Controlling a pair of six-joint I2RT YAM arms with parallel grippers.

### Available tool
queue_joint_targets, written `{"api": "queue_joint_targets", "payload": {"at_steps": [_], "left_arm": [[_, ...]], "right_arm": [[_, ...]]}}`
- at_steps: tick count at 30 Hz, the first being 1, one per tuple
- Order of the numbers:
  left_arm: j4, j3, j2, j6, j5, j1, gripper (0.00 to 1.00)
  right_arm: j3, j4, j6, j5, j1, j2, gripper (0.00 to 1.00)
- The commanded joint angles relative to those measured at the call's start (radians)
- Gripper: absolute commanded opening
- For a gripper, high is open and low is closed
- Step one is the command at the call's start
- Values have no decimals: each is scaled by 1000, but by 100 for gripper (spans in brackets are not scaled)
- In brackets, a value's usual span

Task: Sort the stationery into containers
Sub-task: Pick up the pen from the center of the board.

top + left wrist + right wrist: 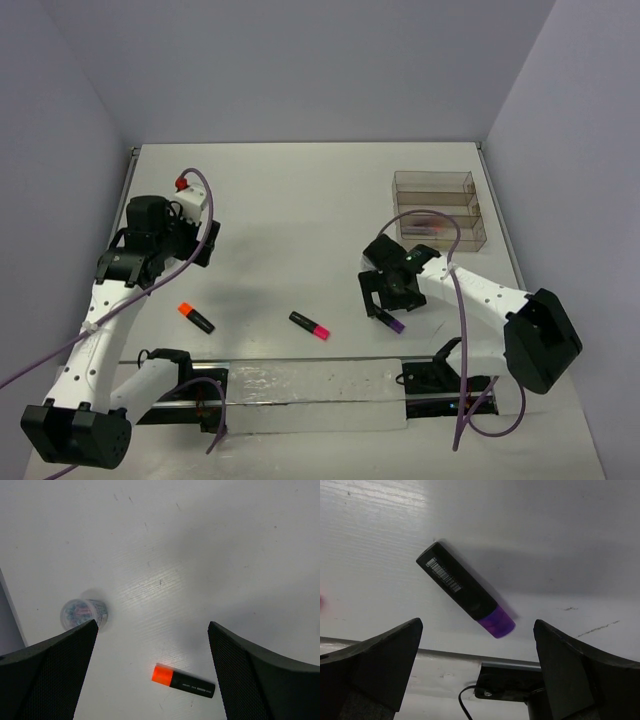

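The left end effector (198, 243) sits left of centre in the top view, above the white surface (300, 200). In the left wrist view it (152, 626) is spread wide with nothing between its fingers (55, 670). An orange highlighter (182, 681) lies flat on the surface at the bottom centre of that view, between the two fingers and touching neither. In the top view it (196, 317) is in the lower left, below the end effector. A small round piece (84, 614), clear-walled with mixed colours inside, stands at the middle left of the left wrist view, just beside the left finger.

The right end effector (384, 300) is at the right of centre in the top view, tipped down over a purple highlighter (391, 321). In the right wrist view it (478, 624) is fully open and holds nothing. The purple highlighter (462, 590) lies slantwise on the surface at the centre of that view, cap toward the lower right and barcode toward the upper left.

A pink highlighter (309, 325) lies loose at the lower centre of the top view, between the other two and well apart from both.

The tray (432, 180) stands at the upper right of the top view. Some dark and pinkish things show in its nearer compartments, too blurred to name.
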Motion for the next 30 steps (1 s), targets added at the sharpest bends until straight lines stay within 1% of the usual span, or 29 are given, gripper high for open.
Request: {"api": "queue_joint_targets", "payload": {"at_steps": [1,5,8,10,12,13,14,16,17,18,19,24,25,27,30], "left_arm": [[32,-17,-24,27,-5,1,99],[27,-13,-28,44,-10,1,99],[34,-14,-39,52,-20,1,99],[33,-14,-39,53,-22,1,99],[30,-13,-42,56,-22,1,99],[30,-14,-43,58,-21,2,99],[30,-14,-44,59,-22,3,99],[31,-15,-44,58,-26,3,99],[31,-16,-43,58,-28,3,99],[31,-16,-41,56,-24,3,99],[31,-16,-38,55,-23,3,99],[25,-16,-32,53,-10,3,99],[25,-16,-32,53,-10,3,99],[21,-14,-29,54,-13,3,99],[14,-14,-26,58,-5,2,99]], "right_arm": [[4,27,25,30,19,32,100],[-25,61,10,2,25,143,100],[-15,110,-4,10,30,233,99],[-10,123,-10,7,30,255,98],[-3,125,-18,-5,34,277,91],[-3,128,-21,-14,36,276,85],[-1,127,-24,-18,38,272,70],[3,114,-21,-10,45,258,33],[6,106,-18,-7,51,249,16],[8,101,-18,-13,59,234,7],[5,100,-18,-17,64,222,1],[24,64,-19,-27,100,164,0],[39,63,-19,-27,109,163,0],[124,53,-47,-40,133,90,0],[224,165,-63,-127,108,-42,0]]}}
